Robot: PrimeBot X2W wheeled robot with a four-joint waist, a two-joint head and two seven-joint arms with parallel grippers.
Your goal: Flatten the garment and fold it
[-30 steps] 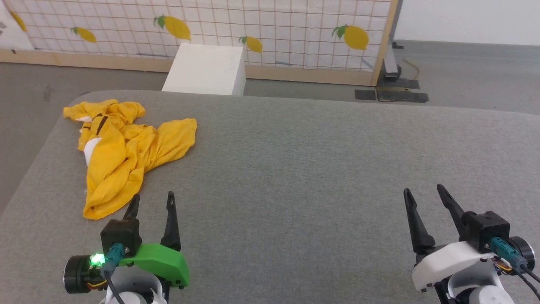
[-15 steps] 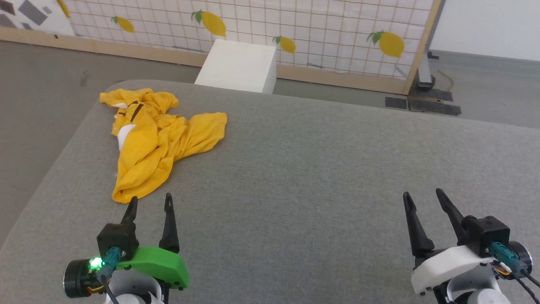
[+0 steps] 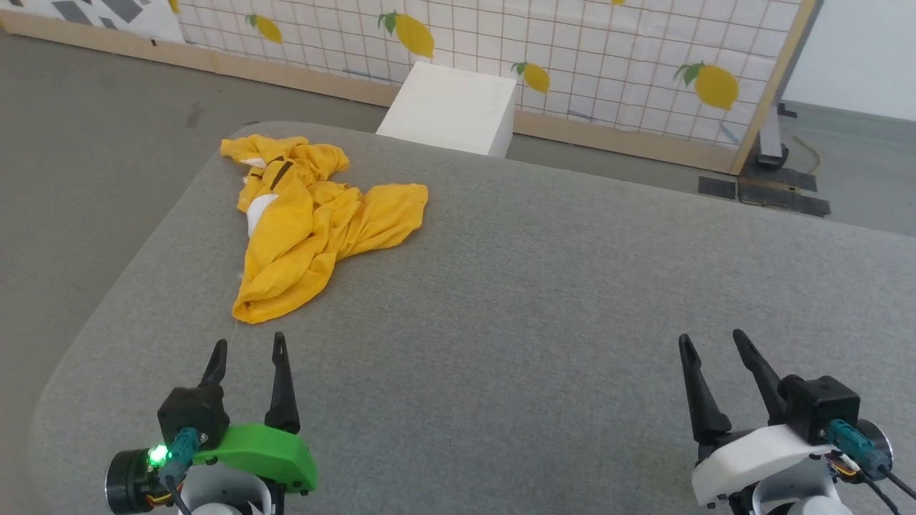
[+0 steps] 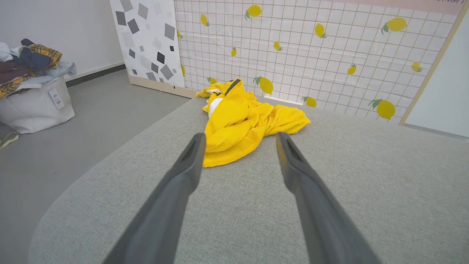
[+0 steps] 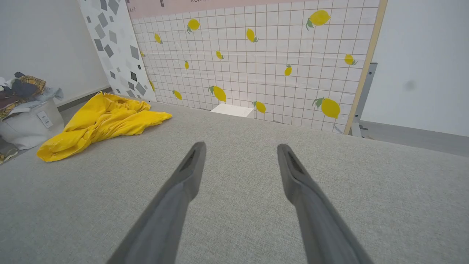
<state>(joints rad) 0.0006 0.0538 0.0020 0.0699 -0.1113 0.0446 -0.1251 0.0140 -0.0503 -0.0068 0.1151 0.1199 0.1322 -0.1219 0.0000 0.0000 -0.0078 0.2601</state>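
Note:
The mustard-yellow T-shirt (image 3: 308,222) lies crumpled in a heap near the far left corner of the grey padded table (image 3: 544,300), with a white patch and black stripes showing. In the left wrist view the T-shirt (image 4: 242,121) sits just beyond my fingertips. My left gripper (image 3: 247,348) hovers open a short way in front of the heap's near end, touching nothing. My right gripper (image 3: 708,340) stands open at the lower right, far from the cloth. From the right wrist view the T-shirt (image 5: 102,123) lies off to the left.
A white box (image 3: 451,107) stands on the floor behind the table, before a lemon-print grid screen (image 3: 572,50). A pale bag heaped with clothes (image 4: 33,95) sits on the floor to the left. The table's left edge curves close to the garment.
The head view has swung left, so the garment, box and screen sit further right in the picture. Both grippers stay open and hold about the same pose.

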